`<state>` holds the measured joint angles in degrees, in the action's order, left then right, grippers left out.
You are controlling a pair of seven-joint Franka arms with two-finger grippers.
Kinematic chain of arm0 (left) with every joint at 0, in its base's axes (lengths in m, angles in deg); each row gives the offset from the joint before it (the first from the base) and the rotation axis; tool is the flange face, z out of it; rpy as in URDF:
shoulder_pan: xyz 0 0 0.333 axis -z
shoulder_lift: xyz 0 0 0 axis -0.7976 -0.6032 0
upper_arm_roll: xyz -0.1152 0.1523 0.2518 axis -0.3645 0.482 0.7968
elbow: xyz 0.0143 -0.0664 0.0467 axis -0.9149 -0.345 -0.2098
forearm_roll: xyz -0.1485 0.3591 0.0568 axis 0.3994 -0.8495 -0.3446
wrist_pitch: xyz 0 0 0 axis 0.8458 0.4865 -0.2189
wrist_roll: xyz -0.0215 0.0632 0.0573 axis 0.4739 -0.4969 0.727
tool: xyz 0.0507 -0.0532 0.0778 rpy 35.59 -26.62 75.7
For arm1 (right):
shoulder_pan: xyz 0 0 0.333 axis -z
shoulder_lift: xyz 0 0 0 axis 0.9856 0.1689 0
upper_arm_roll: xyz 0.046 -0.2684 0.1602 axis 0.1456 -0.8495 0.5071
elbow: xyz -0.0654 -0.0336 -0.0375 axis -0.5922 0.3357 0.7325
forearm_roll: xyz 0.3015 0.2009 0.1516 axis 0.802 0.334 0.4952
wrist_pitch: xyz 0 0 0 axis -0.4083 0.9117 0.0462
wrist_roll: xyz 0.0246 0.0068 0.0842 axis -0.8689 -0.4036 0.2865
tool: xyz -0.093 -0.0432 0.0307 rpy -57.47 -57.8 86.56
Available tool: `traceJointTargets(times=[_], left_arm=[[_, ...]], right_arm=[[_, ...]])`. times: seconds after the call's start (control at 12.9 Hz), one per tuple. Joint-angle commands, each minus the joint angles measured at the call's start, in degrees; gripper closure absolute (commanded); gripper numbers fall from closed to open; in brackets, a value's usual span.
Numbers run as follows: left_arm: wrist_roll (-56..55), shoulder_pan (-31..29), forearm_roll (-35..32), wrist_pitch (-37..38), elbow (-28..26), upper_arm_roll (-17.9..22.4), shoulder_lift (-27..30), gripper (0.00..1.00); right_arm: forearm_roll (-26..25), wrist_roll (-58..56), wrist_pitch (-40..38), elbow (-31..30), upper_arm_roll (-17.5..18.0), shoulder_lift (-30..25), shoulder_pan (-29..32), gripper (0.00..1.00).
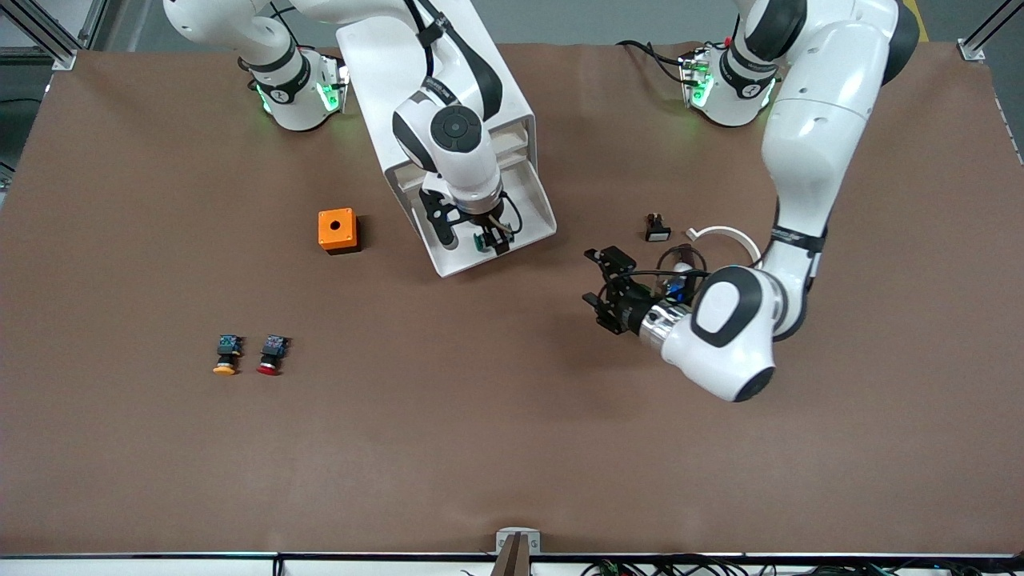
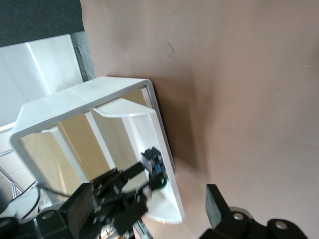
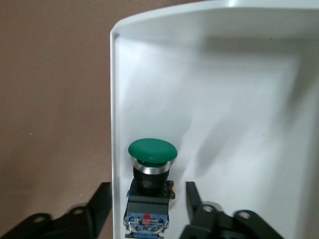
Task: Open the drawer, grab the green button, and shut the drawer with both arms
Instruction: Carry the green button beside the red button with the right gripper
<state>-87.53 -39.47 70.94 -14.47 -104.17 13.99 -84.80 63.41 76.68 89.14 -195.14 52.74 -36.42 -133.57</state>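
Note:
The white cabinet (image 1: 376,72) stands at the robots' edge of the table. Its drawer (image 1: 544,216) is pulled out toward the front camera. The green-capped button (image 1: 482,241) lies in the drawer near the front corner at the right arm's end. My right gripper (image 1: 480,232) is open over the drawer. In the right wrist view the fingers (image 3: 195,201) stand on either side of the button (image 3: 152,152), not touching it, beside the drawer wall (image 3: 113,99). My left gripper (image 1: 594,278) is open and empty over bare table beside the drawer, toward the left arm's end.
An orange box with a hole (image 1: 338,230) sits beside the cabinet toward the right arm's end. A yellow-capped button (image 1: 226,354) and a red-capped one (image 1: 272,354) lie nearer the front camera. A small black part (image 1: 657,228) and a white ring (image 1: 724,234) lie near the left arm.

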Motion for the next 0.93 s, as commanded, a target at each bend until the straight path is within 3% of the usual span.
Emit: traceJointTargets(times=[0.0, 0.15, 0.39, 0.54, 0.85], left_arm=[[2.44, -2.08, -1.3, 0.61, -0.79, 0.09, 4.37, 0.01], [3.94, -2.62, -1.38, 0.78, -0.87, 0.26, 5.17, 0.0], [4.82, -2.44, -9.0, 1.49, -0.79, -0.17, 6.31, 0.0], [5.08, -1.83, -15.15, 1.49, -0.96, -0.44, 9.11, 0.0], [6.05, -1.04, -25.28, 3.16, -1.05, -4.2, 11.5, 0.0]], right_arm=[[-0.72, 0.78, 0.35, 1.07, -0.42, 1.32, -1.02, 0.56], [-0.72, 0.61, 0.09, 1.68, -0.42, 1.41, -1.2, 0.72], [-0.89, -2.72, -2.62, 3.96, -0.51, 1.23, -0.67, 0.93], [-1.15, -10.08, -9.64, 7.38, -1.12, 0.79, 0.38, 0.96], [-1.16, -31.14, -14.84, 11.08, -1.04, -0.43, 9.41, 0.97]])
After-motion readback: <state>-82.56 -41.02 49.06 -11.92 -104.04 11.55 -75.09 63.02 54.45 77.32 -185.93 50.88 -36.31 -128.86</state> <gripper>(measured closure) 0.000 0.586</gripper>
